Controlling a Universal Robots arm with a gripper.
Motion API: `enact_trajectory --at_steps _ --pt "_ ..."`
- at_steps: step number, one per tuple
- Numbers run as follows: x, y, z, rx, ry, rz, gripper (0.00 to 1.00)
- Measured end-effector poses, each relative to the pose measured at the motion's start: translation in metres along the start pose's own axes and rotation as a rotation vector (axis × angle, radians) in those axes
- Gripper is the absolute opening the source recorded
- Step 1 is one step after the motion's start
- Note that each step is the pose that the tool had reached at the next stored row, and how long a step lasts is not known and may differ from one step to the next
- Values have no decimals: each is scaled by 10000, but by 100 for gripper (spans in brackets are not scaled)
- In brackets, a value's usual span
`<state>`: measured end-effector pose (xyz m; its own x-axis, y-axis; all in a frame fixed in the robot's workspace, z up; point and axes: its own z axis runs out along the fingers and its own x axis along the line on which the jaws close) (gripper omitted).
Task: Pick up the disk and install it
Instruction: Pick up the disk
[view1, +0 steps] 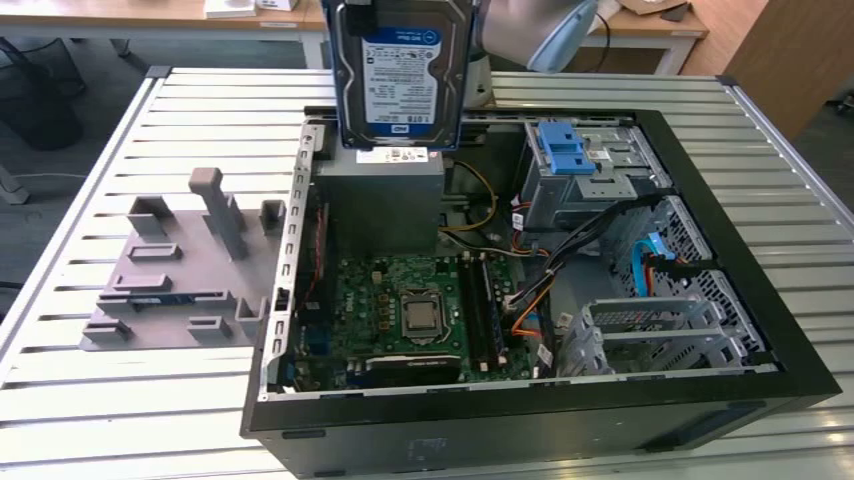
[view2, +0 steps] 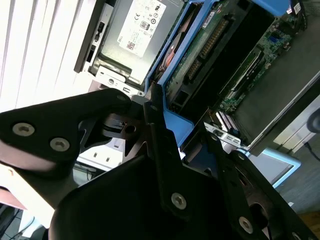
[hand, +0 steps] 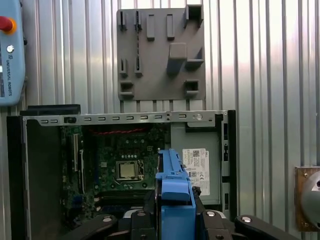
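The gripper (hand: 175, 212) was clenched on the disk (view1: 400, 75), pressing its blue bracket (hand: 174, 185) from both sides. The disk hung upright in the air above the power supply (view1: 380, 195), at the far side of the open case (view1: 534, 425). The drive cage (view1: 587, 165) stood apart from it, toward the exterior view's right.
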<state>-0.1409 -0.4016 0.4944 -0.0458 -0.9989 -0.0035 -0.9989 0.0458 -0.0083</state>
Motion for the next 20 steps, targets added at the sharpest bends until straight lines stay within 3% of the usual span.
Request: enact_trajectory --at_steps 6,20 --pt "41 -92 0 -1 2 2 36" --pt "67 -475 3 -2 1 1 36"
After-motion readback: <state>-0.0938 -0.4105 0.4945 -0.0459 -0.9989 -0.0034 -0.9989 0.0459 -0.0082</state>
